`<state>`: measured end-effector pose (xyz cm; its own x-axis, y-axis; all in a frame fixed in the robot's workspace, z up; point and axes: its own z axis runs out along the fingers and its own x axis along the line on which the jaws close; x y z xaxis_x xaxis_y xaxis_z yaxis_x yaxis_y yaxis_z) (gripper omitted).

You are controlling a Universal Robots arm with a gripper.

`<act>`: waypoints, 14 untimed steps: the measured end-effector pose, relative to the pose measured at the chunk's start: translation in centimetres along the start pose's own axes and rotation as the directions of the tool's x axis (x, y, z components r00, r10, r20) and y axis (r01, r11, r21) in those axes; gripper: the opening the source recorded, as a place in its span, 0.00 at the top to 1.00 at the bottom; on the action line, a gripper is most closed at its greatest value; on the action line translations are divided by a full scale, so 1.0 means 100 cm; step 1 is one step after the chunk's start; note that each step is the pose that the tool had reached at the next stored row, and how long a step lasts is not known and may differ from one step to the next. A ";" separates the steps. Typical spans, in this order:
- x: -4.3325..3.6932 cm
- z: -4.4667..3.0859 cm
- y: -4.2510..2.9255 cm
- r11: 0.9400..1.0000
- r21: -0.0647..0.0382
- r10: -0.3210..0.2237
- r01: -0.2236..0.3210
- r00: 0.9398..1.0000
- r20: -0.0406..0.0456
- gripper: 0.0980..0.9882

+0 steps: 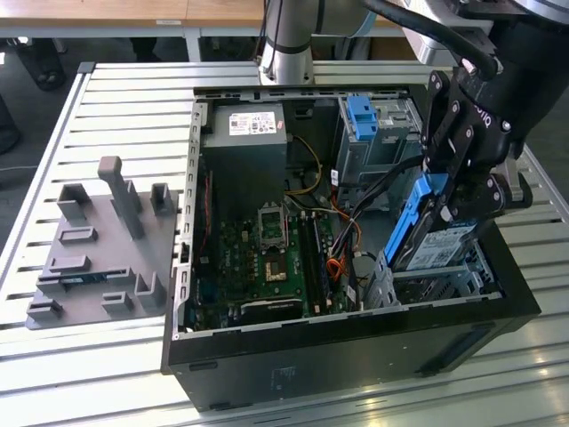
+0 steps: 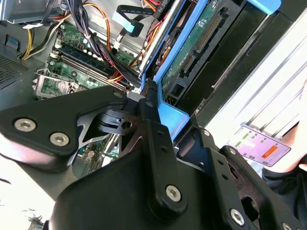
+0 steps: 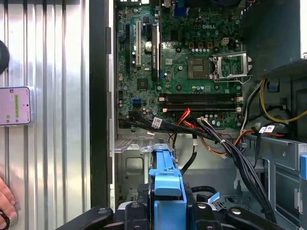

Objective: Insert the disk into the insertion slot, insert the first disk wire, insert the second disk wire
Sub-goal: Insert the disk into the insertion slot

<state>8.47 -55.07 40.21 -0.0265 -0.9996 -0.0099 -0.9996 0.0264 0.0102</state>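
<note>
**Exterior view:** An open computer case lies on a slatted metal table. The arm's end effector is clamped shut on the disk at the exterior view's right. The disk hangs steeply tilted with its blue carrier edge up and its white label facing the camera. The end effector grips its upper part. The lower end of the disk sits just above the insertion slot, the low silver cage in the near corner of the case. The pictures do not settle whether disk and slot touch. A taller grey cage with a blue latch stands behind, and a grey fixture plate lies on the table at the exterior view's left.

**Second wrist view:** The end effector has its black links pressed against the blue carrier. The disk reaches away from it, showing its green circuit-board underside. The motherboard and loose cables lie beyond.

**First wrist view:** Seen edge-on, the disk shows its blue frame sandwiched between the black fingers of the end effector. The motherboard and a bundle of black wires lie farther off inside the case. Outside the case, a phone is held up above the table slats, near a person's fingers.
</note>
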 end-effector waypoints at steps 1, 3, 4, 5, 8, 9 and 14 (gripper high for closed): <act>0.0000 0.0004 0.0000 1.000 0.000 0.000 0.000 1.000 0.000 0.70; 0.0000 0.0012 0.0000 1.000 0.000 0.000 0.000 1.000 0.000 0.70; 0.0000 0.0015 0.0000 1.000 0.000 0.000 0.000 1.000 0.000 0.70; 0.0000 0.0018 0.0000 1.000 0.000 0.000 0.000 1.000 0.000 0.70; 0.0000 0.0028 0.0000 1.000 0.000 0.000 0.000 1.000 0.000 0.70; 0.0000 0.0031 0.0000 1.000 0.000 0.000 0.000 1.000 0.000 0.70; 0.0000 0.0053 0.0000 1.000 0.000 0.000 0.000 1.000 0.000 0.70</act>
<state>8.47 -55.07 39.68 -0.0265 -0.9996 -0.0100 -0.9996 0.0264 0.0102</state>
